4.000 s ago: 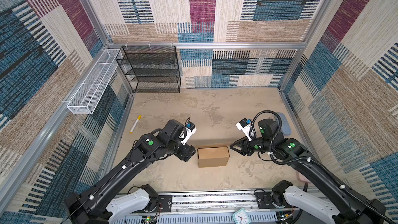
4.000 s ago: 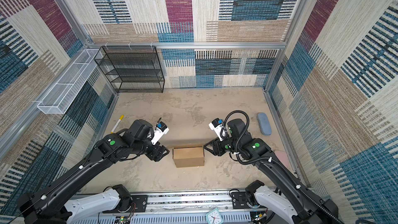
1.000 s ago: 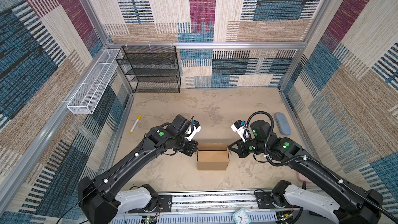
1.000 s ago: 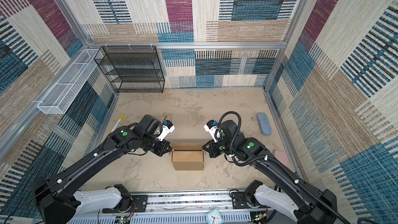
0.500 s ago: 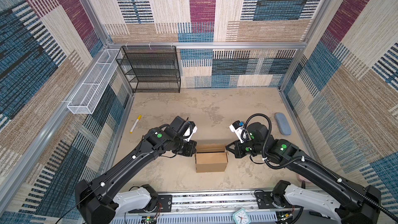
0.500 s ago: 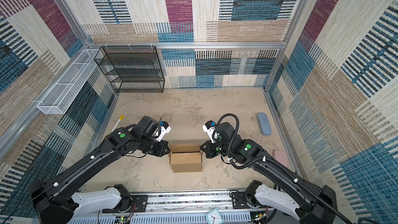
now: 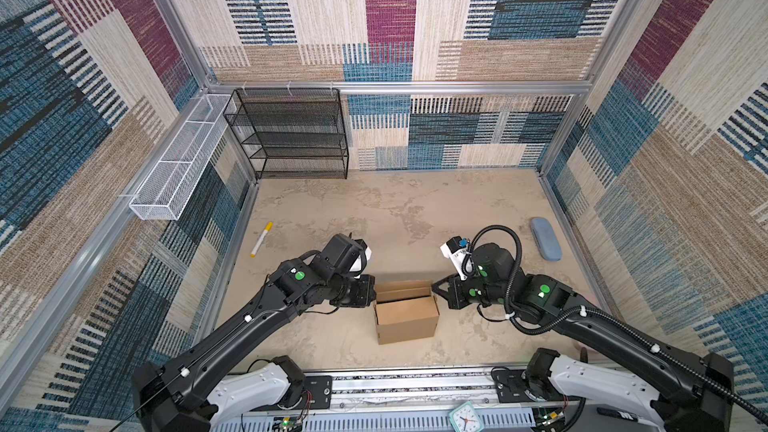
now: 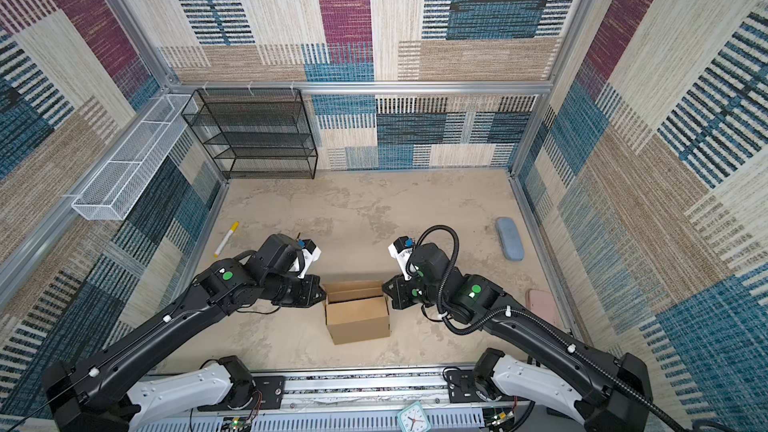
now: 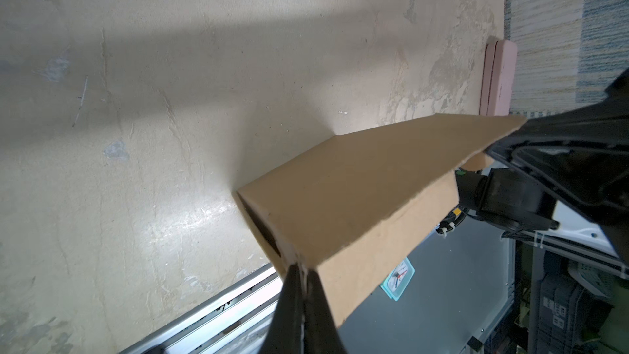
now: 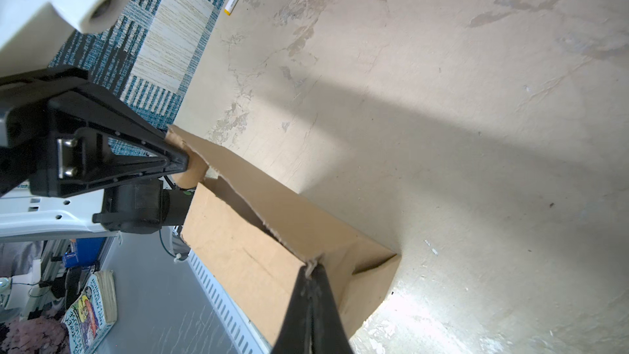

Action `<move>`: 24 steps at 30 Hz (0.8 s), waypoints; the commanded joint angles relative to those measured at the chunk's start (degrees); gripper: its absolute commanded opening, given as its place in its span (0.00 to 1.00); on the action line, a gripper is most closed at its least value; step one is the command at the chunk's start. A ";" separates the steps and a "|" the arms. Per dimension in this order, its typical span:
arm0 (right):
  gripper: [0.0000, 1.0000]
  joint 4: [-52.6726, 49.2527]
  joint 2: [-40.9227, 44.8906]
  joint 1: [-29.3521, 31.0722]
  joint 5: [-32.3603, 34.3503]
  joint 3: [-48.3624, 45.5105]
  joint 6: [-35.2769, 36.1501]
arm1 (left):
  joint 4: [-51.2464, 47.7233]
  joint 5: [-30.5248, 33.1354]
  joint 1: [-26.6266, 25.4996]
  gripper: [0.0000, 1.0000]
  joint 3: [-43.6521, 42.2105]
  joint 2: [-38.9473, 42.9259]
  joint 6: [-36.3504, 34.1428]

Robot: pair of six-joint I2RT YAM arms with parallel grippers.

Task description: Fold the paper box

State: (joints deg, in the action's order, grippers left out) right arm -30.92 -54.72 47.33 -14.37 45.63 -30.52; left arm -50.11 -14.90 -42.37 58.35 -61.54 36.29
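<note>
A mottled beige surface carries a black wire rack against its far edge, toward the left corner. The paper box, plain brown cardboard, sits near the front edge, about midway between the sides, a gap showing along its far top edge. The left end effector and the right end effector flank it, each pinched together on an upper corner of the cardboard. A blue case lies by the right edge, a yellow-capped marker near the left.
</note>
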 commanded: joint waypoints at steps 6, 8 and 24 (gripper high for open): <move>0.00 2.63 2.48 0.63 -3.72 -1.97 -4.82 | 5.00 0.28 -1.17 0.00 -0.95 2.94 3.30; 0.00 2.75 3.09 0.71 -3.53 -2.00 -5.16 | 5.07 0.67 -1.55 0.00 -1.04 3.43 3.22; 0.05 3.76 4.00 3.57 -3.46 -3.04 -8.68 | 7.45 5.57 -5.10 0.00 -6.67 7.13 6.22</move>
State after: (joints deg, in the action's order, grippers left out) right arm -30.68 -50.63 50.48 -16.27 42.98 -38.17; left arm -45.17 -8.36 -47.22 52.05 -54.46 41.50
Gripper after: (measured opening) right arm 0.052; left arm 0.065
